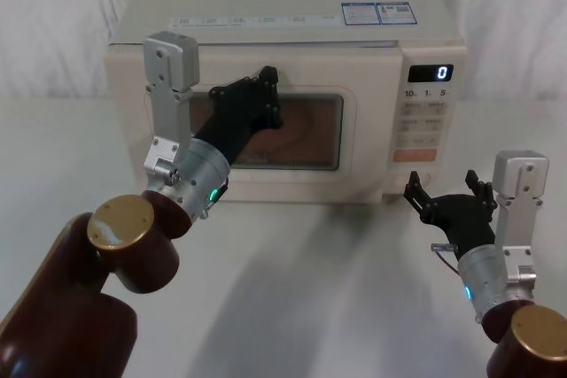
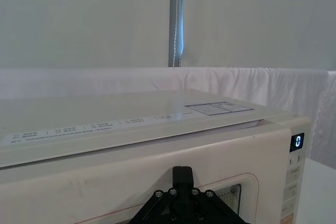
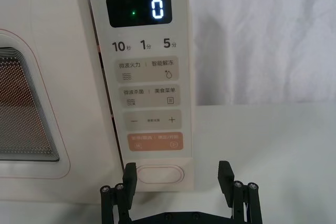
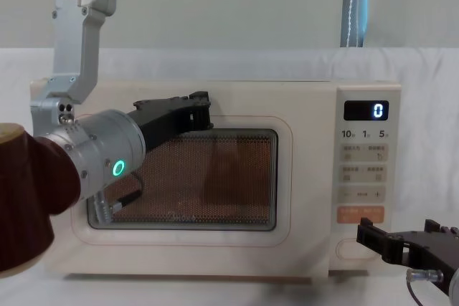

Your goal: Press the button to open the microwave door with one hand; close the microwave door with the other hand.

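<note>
Your open, empty right black claw point(image 3: 177, 182) faces the wide cream oval plastic button point(image 3: 158, 174) low on the panel—a stiff key, so press its centre; left claw point(image 1: 252, 99) by the slightly open cream glass-windowed microwave door point(image 1: 354, 130), opening unclear.

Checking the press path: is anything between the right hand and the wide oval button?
Nothing. In the right wrist view the open right hand faces the oval button with no object between them; the head view shows bare table around it.
</note>
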